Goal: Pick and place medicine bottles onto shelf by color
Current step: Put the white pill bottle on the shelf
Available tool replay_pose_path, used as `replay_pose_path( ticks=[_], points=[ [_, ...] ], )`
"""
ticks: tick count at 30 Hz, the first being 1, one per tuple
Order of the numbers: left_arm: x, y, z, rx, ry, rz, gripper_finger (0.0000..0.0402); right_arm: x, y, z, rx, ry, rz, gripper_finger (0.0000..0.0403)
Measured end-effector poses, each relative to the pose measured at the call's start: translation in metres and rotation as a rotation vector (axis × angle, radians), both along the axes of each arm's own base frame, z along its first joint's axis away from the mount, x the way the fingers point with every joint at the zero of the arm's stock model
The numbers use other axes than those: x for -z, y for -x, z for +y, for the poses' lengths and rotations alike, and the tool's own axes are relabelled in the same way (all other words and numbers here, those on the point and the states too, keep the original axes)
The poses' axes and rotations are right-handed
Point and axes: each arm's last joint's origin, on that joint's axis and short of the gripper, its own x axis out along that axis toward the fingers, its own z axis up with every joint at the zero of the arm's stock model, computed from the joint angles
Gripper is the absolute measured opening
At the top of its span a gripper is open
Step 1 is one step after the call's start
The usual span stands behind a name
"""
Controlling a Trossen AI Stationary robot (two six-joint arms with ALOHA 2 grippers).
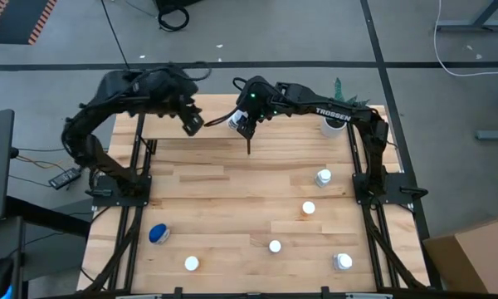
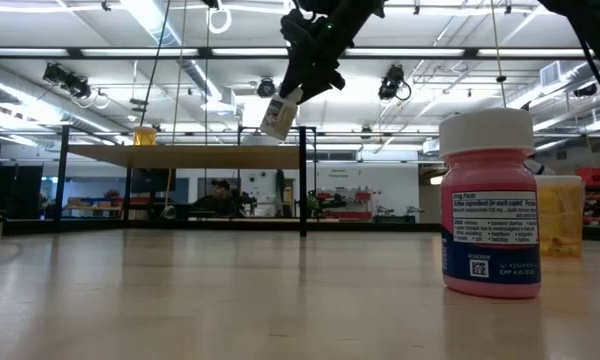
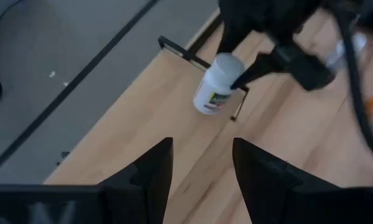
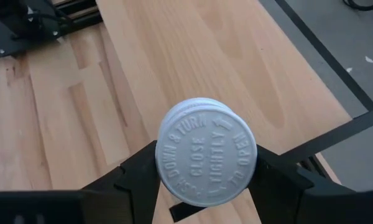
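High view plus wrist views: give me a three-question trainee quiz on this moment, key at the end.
1. True or false: the right pincer grips a white-capped, white-bodied medicine bottle above the raised light-wood shelf.
2. Multiple choice: the left pincer is A) shut on a bottle, B) open and holding nothing, C) out of sight.
3. Fill in: the round blue-capped bottle stands on the plank table at the near ____ side in the high view.

Key: 1 true; 2 B; 3 left.
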Motion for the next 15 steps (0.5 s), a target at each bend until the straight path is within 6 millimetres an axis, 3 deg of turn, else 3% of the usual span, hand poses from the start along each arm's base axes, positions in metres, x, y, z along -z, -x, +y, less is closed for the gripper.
replay_pose_path(
  ticks=[5, 8, 15],
  points=[
    [0.026, -0.024, 0.023, 0.016, 0.016, 0.173, 0.0182, 0.0, 0.0, 0.0, 0.001, -0.001, 0.002, 0.0214],
    [0.039, -0.028, 0.036, 0.008, 0.029, 0.239, 0.0185, 0.0, 0.0, 0.0, 0.001, -0.002, 0.004, 0.0214],
    [0.06, -0.012, 0.066, -0.07, 0.073, 0.341, 0.0179, 0.001, 0.001, 0.0, 0.017, -0.019, 0.007, 0.0214]
  ],
)
